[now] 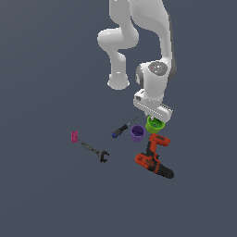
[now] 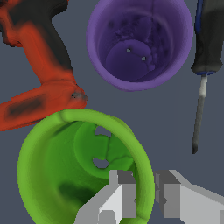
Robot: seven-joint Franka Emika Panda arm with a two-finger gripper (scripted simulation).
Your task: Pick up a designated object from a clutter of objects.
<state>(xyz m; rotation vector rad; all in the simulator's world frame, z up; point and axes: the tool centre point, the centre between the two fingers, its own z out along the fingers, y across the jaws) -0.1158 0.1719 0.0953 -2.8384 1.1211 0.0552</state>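
Straddling the green cup's rim

Parallel-jaw gripper [image 2: 145, 194] sits low over the round, thick-rimmed lime-green cup [image 2: 65, 170], fingers apart with one inside the wall and one outside. That cup stands just beside the smaller purple cup [image 2: 139, 43] and the orange-and-black power drill [image 2: 39, 83]. Closing off-centre could tip it into either neighbour; a thin wall pinch might slip on lifting.

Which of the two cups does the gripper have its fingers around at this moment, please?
The lime-green cup: its rim wall sits between the gripper fingers, one inside and one outside. The purple cup stands apart beside it, untouched.
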